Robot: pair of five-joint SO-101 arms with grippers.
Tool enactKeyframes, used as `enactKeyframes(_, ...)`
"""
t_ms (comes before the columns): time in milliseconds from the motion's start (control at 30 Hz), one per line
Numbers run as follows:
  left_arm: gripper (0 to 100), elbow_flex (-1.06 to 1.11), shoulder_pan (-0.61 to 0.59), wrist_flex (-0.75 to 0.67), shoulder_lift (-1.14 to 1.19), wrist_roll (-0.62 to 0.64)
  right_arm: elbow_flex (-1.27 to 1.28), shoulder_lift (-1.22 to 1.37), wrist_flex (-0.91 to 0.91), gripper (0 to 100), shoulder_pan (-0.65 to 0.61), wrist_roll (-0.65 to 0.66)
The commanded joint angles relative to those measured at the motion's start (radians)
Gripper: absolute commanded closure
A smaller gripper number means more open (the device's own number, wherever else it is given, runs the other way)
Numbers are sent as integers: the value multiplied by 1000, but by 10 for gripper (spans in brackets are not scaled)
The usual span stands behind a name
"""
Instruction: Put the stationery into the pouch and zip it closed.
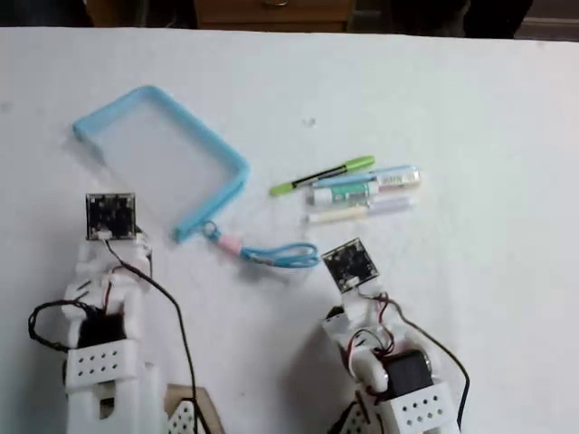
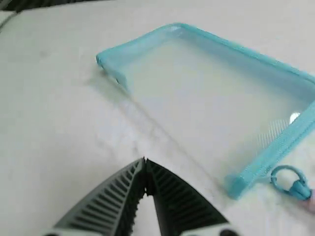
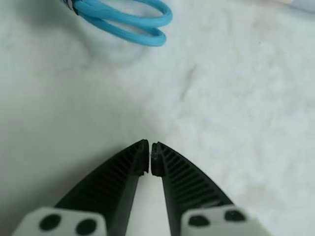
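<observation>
The left fingers [image 2: 115, 199] are pressed shut tip to tip with nothing between them, hovering over bare surface just short of the pouch's near long side. The left arm [image 1: 104, 307] stands at the lower left of the high view, its wrist aimed away from its base toward the pouch.

The pouch [image 1: 204, 136] lies flat on the left half of the surface, a clear body edged in blue. Its long axis runs on a diagonal, from far-left to near-right. The zipper side is the short edge at the near-right end [image 2: 275, 147], with the pull ring [image 2: 285, 177] at its corner. From there a blue strap loop [image 1: 280, 256] trails off to the right.

The right fingers [image 3: 115, 179] are also closed and empty, above the surface near the loop's end [image 3: 125, 17]. The right arm [image 1: 389, 362] sits lower centre-right, leaning toward the pens.

The pens [image 1: 362, 190] lie bunched right of the pouch and apart from it, long axes roughly left to right, right ends slightly farther away. The green pen [image 1: 326, 174] is farthest back.

The surface [image 1: 470, 108] is white. Wooden furniture [image 1: 271, 11] shows beyond its far edge.
</observation>
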Motion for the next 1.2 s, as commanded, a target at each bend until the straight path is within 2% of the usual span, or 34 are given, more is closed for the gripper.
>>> enactKeyframes(0, 976, -69, 1, 175, -16, -8, 11, -10, 4, 971, 2, -8)
enactKeyframes(167, 976, -253, 2, 588, -15, -2, 3, -10, -8, 971, 8, 0)
enactKeyframes(233, 976, -368, 2, 730, -10, -2, 0, -10, -91, 969, 18, 23)
enactKeyframes(333, 976, -519, 2, 868, -8, -2, -55, -12, -234, 925, 59, 250)
enactKeyframes(433, 976, -617, 2, 942, -8, -2, -175, -10, -320, 923, 58, 272)
enactKeyframes(567, 976, -655, 2, 961, -7, -2, -359, 48, -269, 933, -10, 281)
enactKeyframes(633, 976, -658, 2, 961, -7, -2, -457, 166, -217, 933, -71, 334)
enactKeyframes(767, 976, -658, -1, 961, -7, -5, -677, 549, -185, 926, -199, 394)
enactKeyframes(967, 976, -563, -107, 848, -7, -2, -1039, 1225, -186, 763, -357, 434)
enactKeyframes(1167, 976, -443, -156, 833, -15, -9, -1395, 1738, -173, 804, -410, 445)
